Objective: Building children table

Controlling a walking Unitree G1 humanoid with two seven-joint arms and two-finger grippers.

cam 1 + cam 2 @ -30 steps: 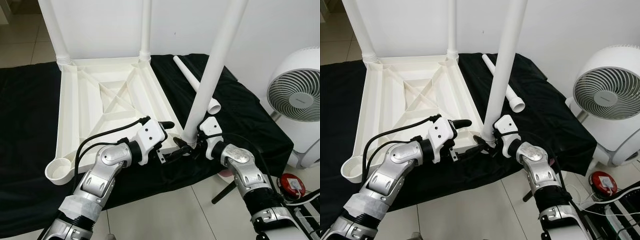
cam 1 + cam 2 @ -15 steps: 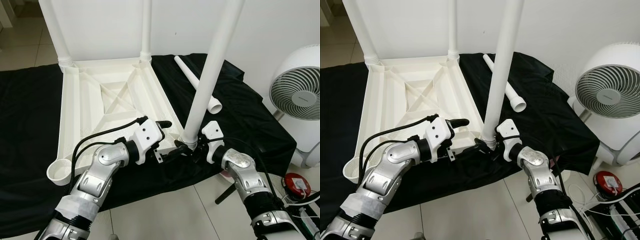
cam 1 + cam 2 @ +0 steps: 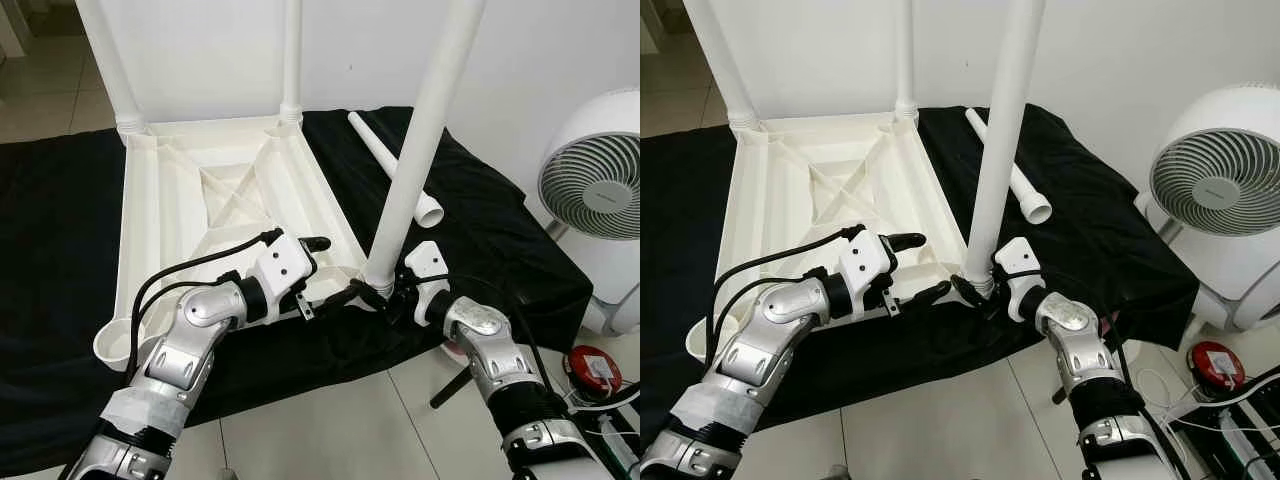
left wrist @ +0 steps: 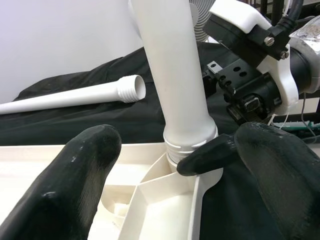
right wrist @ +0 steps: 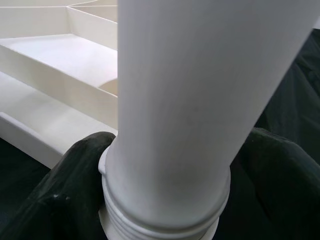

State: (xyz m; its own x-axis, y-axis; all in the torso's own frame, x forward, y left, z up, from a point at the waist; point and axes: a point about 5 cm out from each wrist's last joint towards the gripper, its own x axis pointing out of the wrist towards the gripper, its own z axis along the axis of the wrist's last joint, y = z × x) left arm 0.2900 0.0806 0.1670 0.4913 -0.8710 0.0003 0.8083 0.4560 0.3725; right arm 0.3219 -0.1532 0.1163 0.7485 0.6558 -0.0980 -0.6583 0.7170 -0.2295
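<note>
A white children's table top point(image 3: 160, 200) lies upside down on a black cloth. Two legs point(image 3: 110, 60) stand upright in its far corners. A third white leg point(image 3: 420, 140) stands in the near right corner socket. My right gripper point(image 3: 385, 293) is shut on its threaded base, and its black fingers point(image 5: 60, 200) press both sides of the leg point(image 5: 190, 100). My left gripper point(image 3: 328, 270) is open at the same corner, one fingertip near the leg's base point(image 4: 190, 145). A loose fourth leg point(image 3: 372, 143) lies on the cloth behind.
The near left corner socket point(image 3: 115, 345) is empty. A white fan point(image 3: 598, 190) stands on the floor to the right, with a red round object point(image 3: 588, 368) and cables beside it. Tiled floor runs along the cloth's near edge.
My left gripper has drawn back to the left, a little away from the leg's base. The right gripper still holds the leg upright.
</note>
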